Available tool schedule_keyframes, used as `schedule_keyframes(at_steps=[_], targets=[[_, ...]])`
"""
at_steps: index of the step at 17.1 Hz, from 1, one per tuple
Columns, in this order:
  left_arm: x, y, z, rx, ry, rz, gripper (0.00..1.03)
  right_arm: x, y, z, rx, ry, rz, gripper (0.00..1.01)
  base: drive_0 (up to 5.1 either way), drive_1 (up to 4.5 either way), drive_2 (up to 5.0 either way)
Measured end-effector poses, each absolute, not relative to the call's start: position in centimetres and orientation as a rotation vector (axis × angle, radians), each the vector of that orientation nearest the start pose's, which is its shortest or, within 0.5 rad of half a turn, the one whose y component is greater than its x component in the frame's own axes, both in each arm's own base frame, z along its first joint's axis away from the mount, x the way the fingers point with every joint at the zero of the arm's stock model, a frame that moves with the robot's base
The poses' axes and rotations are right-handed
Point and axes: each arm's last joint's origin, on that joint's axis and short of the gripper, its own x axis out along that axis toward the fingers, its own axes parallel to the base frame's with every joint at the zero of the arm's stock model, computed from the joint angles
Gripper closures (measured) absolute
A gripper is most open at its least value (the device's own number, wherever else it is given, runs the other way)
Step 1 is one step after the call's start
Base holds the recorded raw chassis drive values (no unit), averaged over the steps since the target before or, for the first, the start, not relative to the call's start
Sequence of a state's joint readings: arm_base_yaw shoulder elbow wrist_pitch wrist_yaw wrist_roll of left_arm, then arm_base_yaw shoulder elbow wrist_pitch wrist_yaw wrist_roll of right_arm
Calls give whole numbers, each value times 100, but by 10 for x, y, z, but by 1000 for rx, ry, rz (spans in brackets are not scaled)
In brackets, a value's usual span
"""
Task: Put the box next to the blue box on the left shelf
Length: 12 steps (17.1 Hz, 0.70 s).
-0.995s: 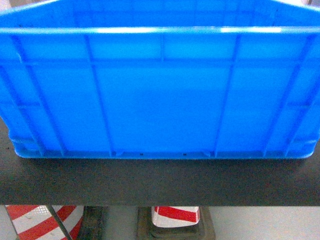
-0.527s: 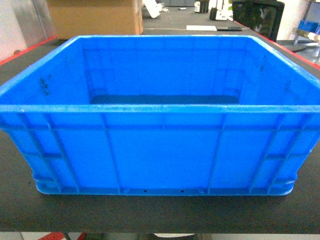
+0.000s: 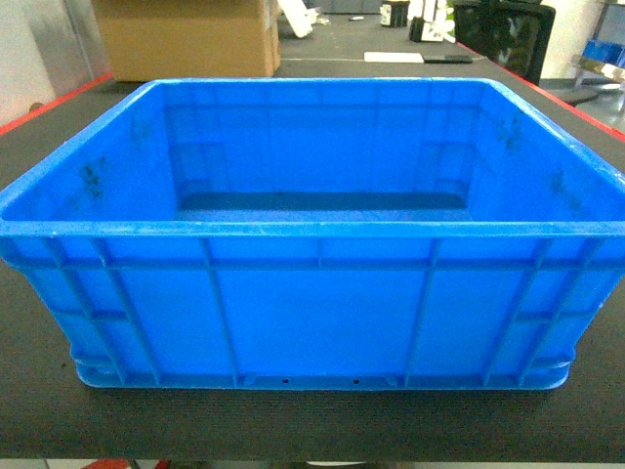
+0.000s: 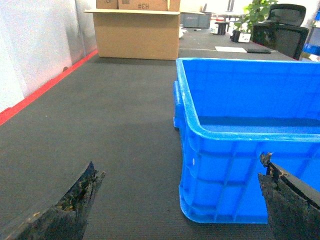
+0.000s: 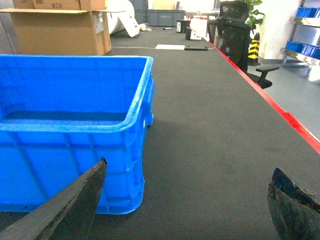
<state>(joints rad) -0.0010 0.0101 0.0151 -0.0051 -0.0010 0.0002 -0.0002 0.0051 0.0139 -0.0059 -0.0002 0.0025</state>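
Left to right: cardboard box sits at the far left end of the dark mat table, flaps up, contents not visible. Left gripper hangs low w/ fingers spread wide, near-left corner of the box btwn them, nothing grasped. The box sits mid-table near the front edge, upright, nothing inside, bare floor showing. Right gripper also spread wide by the box's near-right corner, holding nothing. Black office chair stands off the table's far right edge
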Motion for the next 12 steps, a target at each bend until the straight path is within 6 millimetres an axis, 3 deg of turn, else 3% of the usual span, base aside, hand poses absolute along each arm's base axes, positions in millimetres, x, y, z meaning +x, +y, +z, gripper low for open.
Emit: schedule_keyframes(at_steps=[12], targets=[[97, 0, 167, 0, 0, 0, 5, 97, 0, 167, 2, -3, 0, 3, 0, 0, 0]])
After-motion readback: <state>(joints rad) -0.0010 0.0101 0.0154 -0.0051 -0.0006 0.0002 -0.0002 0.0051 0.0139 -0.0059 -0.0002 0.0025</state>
